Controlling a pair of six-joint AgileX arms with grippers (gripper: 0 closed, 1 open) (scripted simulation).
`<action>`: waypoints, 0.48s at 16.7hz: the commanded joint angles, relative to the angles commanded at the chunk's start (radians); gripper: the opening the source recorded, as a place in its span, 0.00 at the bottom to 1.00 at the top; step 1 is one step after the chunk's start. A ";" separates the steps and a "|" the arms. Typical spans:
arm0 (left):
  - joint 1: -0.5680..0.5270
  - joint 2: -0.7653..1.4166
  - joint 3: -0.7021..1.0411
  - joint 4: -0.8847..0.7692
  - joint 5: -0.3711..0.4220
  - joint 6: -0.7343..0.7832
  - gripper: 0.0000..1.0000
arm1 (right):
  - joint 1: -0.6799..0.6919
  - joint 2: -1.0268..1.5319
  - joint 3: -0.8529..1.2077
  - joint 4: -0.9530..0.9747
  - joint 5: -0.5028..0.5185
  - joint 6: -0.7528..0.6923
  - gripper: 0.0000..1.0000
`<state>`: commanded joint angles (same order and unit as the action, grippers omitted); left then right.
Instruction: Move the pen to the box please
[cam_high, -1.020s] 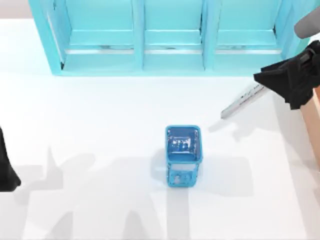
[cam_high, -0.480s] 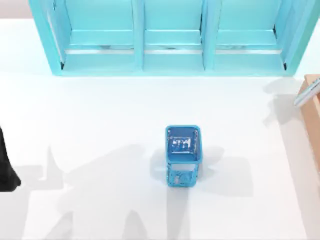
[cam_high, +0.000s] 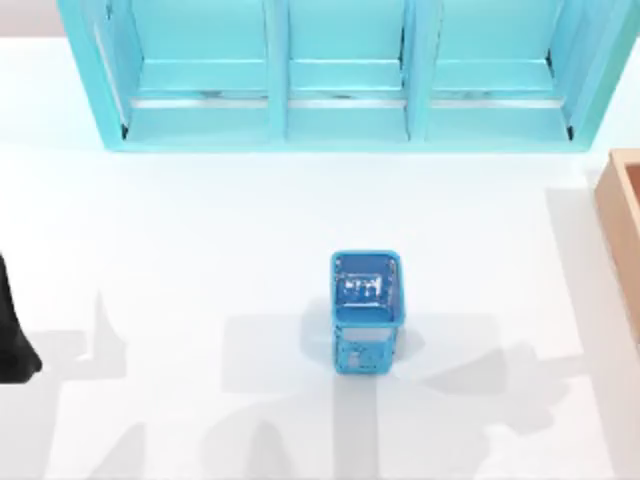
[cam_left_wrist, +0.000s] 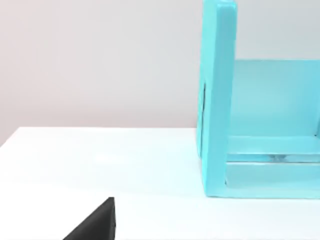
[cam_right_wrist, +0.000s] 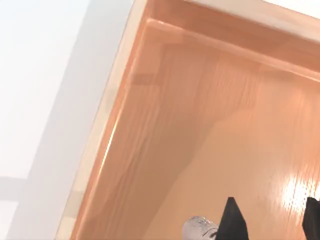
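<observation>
pen (cam_right_wrist: 199, 228) tip beside right gripper (cam_right_wrist: 270, 220) jaws, over box (cam_right_wrist: 165, 125) interior

My right gripper (cam_right_wrist: 270, 220) hung over the box (cam_high: 622, 215) at the table's (cam_high: 200, 250) right edge, the shelf unit (cam_high: 340, 70) behind.

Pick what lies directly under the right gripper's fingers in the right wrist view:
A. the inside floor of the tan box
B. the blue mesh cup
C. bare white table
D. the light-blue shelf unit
A: the right gripper hangs over the box's wood-coloured floor, with the pen's grey end beside the fingers.
</observation>
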<state>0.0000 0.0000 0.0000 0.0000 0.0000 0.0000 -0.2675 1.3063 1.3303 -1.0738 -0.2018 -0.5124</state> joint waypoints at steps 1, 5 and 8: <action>0.000 0.000 0.000 0.000 0.000 0.000 1.00 | -0.006 -0.003 0.005 -0.007 0.004 -0.004 0.00; 0.000 0.000 0.000 0.000 0.000 0.000 1.00 | -0.002 0.002 0.002 -0.005 0.003 -0.002 0.00; 0.000 0.000 0.000 0.000 0.000 0.000 1.00 | 0.005 0.003 -0.038 0.033 0.006 0.007 0.00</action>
<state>0.0000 0.0000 0.0000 0.0000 0.0000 0.0000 -0.2629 1.3089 1.2924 -1.0406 -0.1958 -0.5054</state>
